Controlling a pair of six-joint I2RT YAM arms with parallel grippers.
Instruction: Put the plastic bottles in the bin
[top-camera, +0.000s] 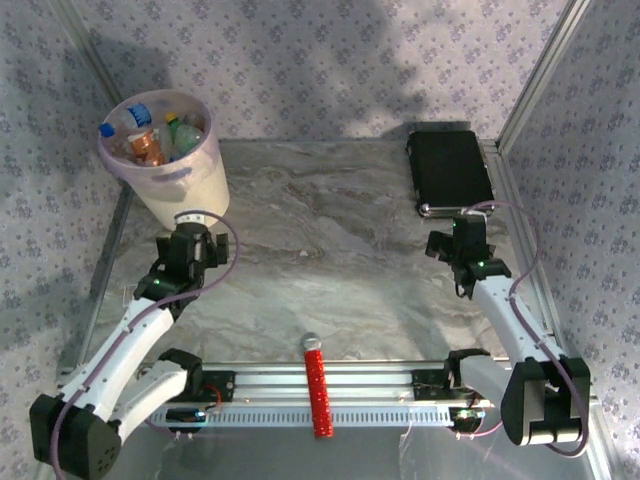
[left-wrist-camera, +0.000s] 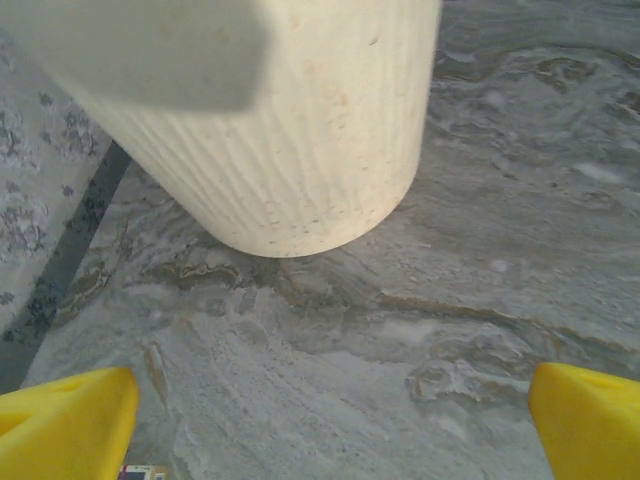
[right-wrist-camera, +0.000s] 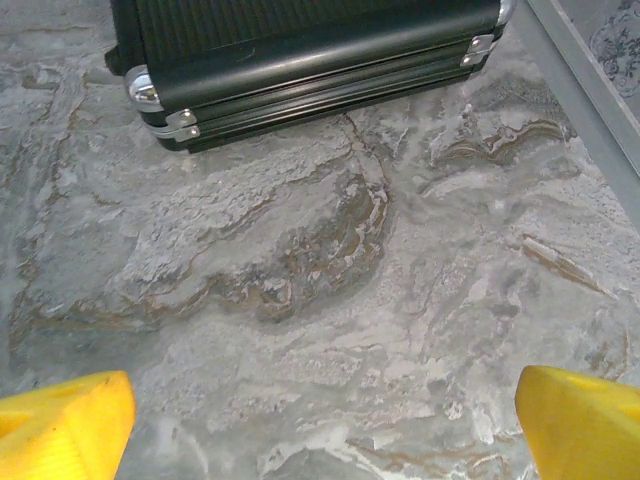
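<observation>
- Far left corner of the desk (top-camera: 330, 230): the bin (top-camera: 185, 185), pale pink and cream, stands upright with an oval handle slot facing the camera.
- The plastic bottles (top-camera: 150, 135) sit inside the bin, packed together. Blue caps, a brownish-orange one and a green one are readable from above (an exact count cannot be made out).
- Left hand (top-camera: 192, 232): just in front of the bin's base, pointing at it. I cannot tell from above whether it touches the wall.
- Left wrist view: left hand (left-wrist-camera: 330, 420) is released. The yellow fingers (left-wrist-camera: 70, 420) sit at opposite edges with only bare marbled desk between them, and the bin's ribbed cream wall (left-wrist-camera: 300, 150) rises close ahead.
- Centre, near edge: a red ribbed cylinder (top-camera: 318, 390) with a grey tip lies across the rail between the two arm bases, well apart from both hands.
- Right hand (top-camera: 463, 228): over the desk just short of the black case (top-camera: 450, 170), aimed at its near end.
- Right wrist view: right hand (right-wrist-camera: 325, 420) is released too, with yellow fingers (right-wrist-camera: 65, 425) spread wide and nothing held. The case (right-wrist-camera: 300, 50) lies flat ahead, its metal corner caps visible.
</observation>
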